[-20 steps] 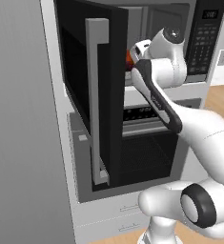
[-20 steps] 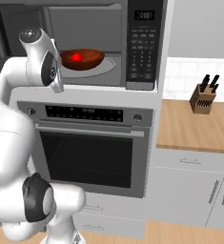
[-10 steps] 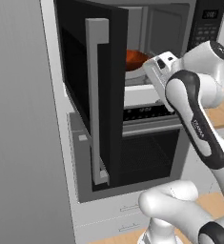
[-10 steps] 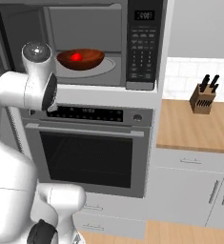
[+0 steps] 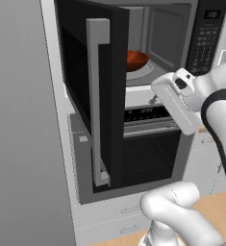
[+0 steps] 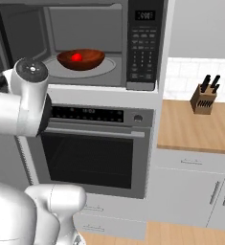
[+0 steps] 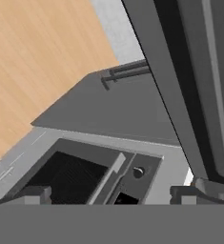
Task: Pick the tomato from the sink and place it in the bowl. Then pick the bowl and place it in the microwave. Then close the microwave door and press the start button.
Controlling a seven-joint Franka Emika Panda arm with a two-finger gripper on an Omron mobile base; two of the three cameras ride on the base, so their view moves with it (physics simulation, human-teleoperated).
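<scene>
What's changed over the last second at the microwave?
The arm has drawn back out of the microwave and swung down, so its hand now hangs in front of the oven, clear of the cavity. The bowl with the tomato in it stayed on the turntable, let go. The microwave door stayed wide open. The pincer is open.

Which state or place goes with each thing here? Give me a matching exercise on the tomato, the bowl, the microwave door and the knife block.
Things:
1. tomato
2. bowl
3. microwave door
4. knife block

Places or states:
A. swung open
B. on the wooden counter
C. on the microwave's turntable
D. inside the bowl

Pairs: 1-D, 2-C, 3-A, 4-B
</scene>
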